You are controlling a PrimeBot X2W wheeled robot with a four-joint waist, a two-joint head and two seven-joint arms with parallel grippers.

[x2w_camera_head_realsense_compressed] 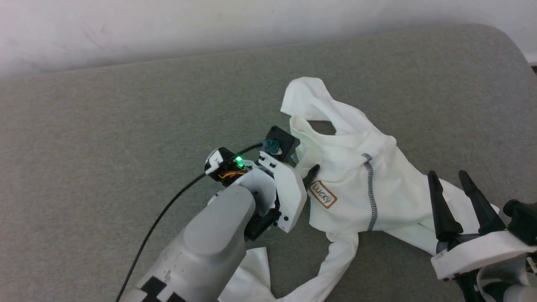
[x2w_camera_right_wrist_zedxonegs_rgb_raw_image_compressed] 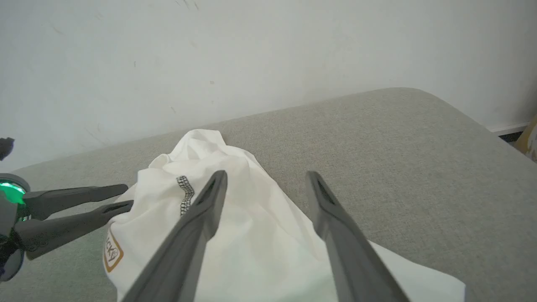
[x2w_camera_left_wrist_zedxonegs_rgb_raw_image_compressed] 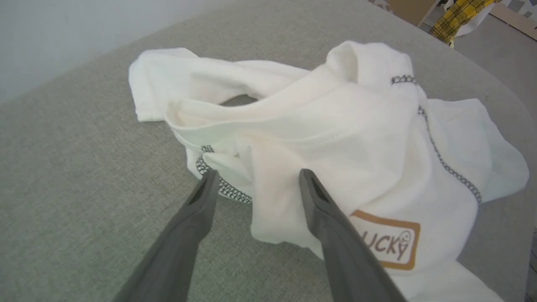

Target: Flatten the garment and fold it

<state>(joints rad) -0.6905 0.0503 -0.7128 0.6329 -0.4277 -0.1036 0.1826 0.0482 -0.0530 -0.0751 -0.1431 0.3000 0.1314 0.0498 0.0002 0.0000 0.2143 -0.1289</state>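
Note:
The garment lies crumpled on the grey padded surface, a white shirt with dark seam stitching and a brown-bordered LUCKY patch. One sleeve trails toward the near edge. My left gripper is open at the shirt's left edge; in the left wrist view its tips straddle a fold of the garment beside the patch. My right gripper is open over the shirt's right part, nothing between its fingers. The right wrist view has the right gripper above the garment and the left gripper at the left.
A white wall runs behind the surface. The surface's rounded corner is at the far right. A black cable hangs from my left wrist. Beyond the surface's edge, a yellow checked item stands on the floor.

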